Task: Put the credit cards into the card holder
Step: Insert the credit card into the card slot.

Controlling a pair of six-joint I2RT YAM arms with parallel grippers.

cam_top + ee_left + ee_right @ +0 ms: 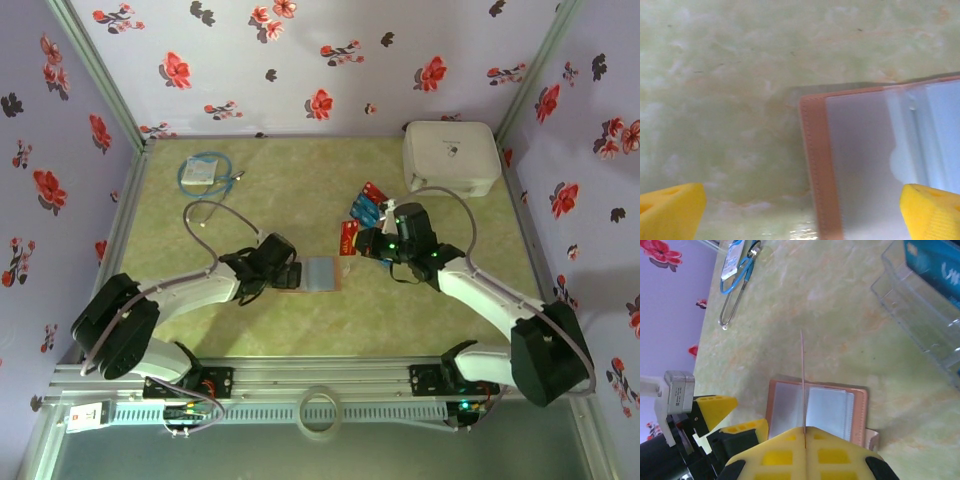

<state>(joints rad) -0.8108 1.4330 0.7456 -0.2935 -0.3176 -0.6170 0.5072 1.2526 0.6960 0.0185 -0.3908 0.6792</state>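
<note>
Right wrist view, lower centre: clamps credit card [802, 375] edge-on in right gripper [805, 434] over open card holder [835, 410]; holds left gripper [802, 205] wide.

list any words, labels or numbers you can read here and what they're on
No text reads clearly.
blue card in the clear tray: pale print, blurred and cut off.
red cards: print too small.
white case: small dark mark, too small.
cable packet: label blurred.
</note>
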